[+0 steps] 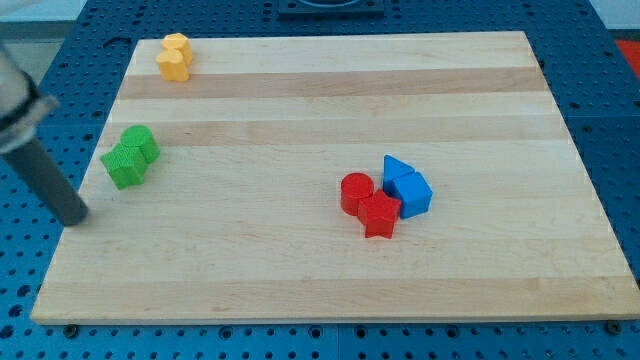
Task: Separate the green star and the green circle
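Item: wooden desk (330,270), pale planks, resting on a blue perforated base (600,60). Green pair: green star (124,166) and green circle (140,144), touching each other, close to the desk's edge at the view's left; the circle sits just toward the view's top and right of the star. Yellow pair: two yellow blocks (174,57), shapes unclear, touching, at the top-left corner. Red pair: red cylinder (356,193) and red star (379,214), touching, right of centre. Blue pair: blue triangle (395,168) and blue cube (410,194), touching, the cube against the red star. My tip (76,217) rests at the desk's left edge, below and left of the green star, apart from it. Pincer: the arm carries none, only the rod.
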